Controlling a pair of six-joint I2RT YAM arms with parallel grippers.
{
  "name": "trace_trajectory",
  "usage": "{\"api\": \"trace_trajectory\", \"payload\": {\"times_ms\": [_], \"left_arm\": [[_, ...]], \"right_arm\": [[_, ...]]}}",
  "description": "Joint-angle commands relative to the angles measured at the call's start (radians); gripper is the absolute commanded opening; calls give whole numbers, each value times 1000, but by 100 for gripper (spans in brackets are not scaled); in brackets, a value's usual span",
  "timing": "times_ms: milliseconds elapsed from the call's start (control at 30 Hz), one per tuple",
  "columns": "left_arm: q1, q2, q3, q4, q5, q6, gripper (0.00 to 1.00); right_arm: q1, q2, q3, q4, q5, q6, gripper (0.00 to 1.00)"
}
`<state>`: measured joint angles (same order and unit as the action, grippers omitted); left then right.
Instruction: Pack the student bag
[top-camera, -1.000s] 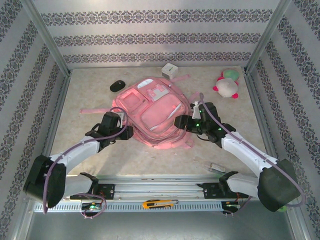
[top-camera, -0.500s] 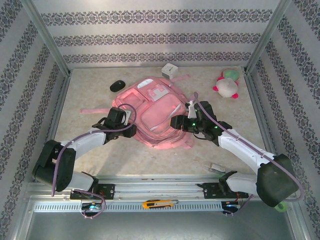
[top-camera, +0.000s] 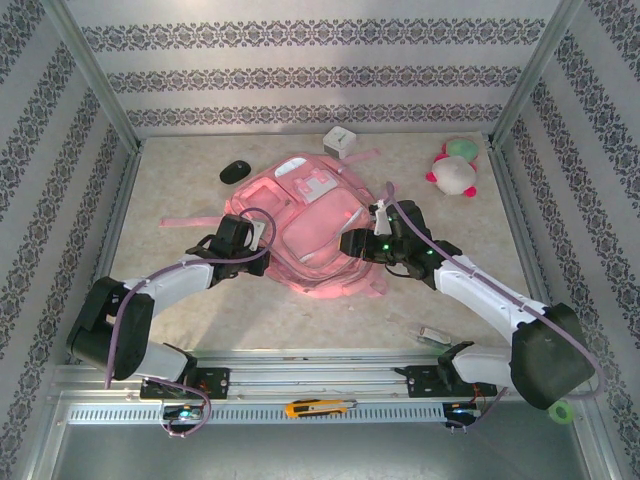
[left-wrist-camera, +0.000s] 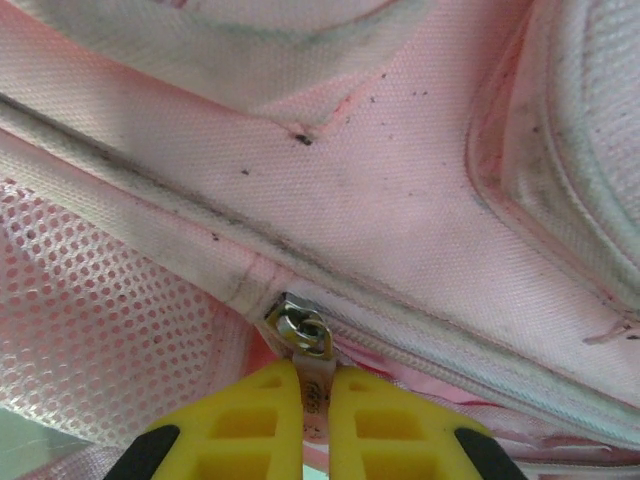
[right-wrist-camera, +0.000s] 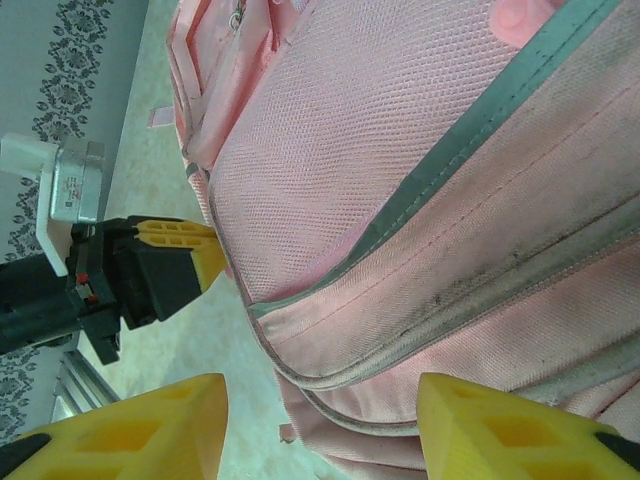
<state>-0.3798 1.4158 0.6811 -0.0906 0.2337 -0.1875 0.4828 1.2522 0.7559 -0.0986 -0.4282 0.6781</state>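
Left tool: clenched on the zip pull at the near-left edge of the student bag. Right tool: released, jaws above the bag's near-right part. The bag lies flat, mid-bench. Judged soft, light and slack: brace one edge while drawing the zip. The left wrist view resolves the pull; the overhead view gives both tools' placement.

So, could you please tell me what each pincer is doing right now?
Left pincer: closed on the zip pull.
Right pincer: open, above the bag.
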Motion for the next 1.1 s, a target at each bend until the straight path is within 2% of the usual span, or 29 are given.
{"api": "trace_trajectory", "payload": {"times_ms": [0, 133, 400, 533, 933, 1033, 1067], "left_arm": [[-5, -36, -15, 15, 65, -16, 2], [-6, -65, -35, 25, 108, -37, 0], [-8, -85, -92, 123, 277, -156, 0], [-20, -86, -113, 173, 306, -195, 0], [-158, -30, -75, 219, 375, -218, 0], [-178, -27, -69, 239, 391, -224, 5], [-179, -33, -62, 230, 387, -219, 12]], "right_arm": [[15, 20, 8, 44, -5, 14, 51], [16, 39, 7, 65, -3, 24, 50], [16, 92, -5, 152, 13, 80, 48], [16, 133, -10, 204, 20, 109, 48], [15, 224, 29, 278, 35, 129, 46], [8, 239, 47, 277, 17, 121, 45], [3, 235, 49, 273, 10, 118, 45]]}}
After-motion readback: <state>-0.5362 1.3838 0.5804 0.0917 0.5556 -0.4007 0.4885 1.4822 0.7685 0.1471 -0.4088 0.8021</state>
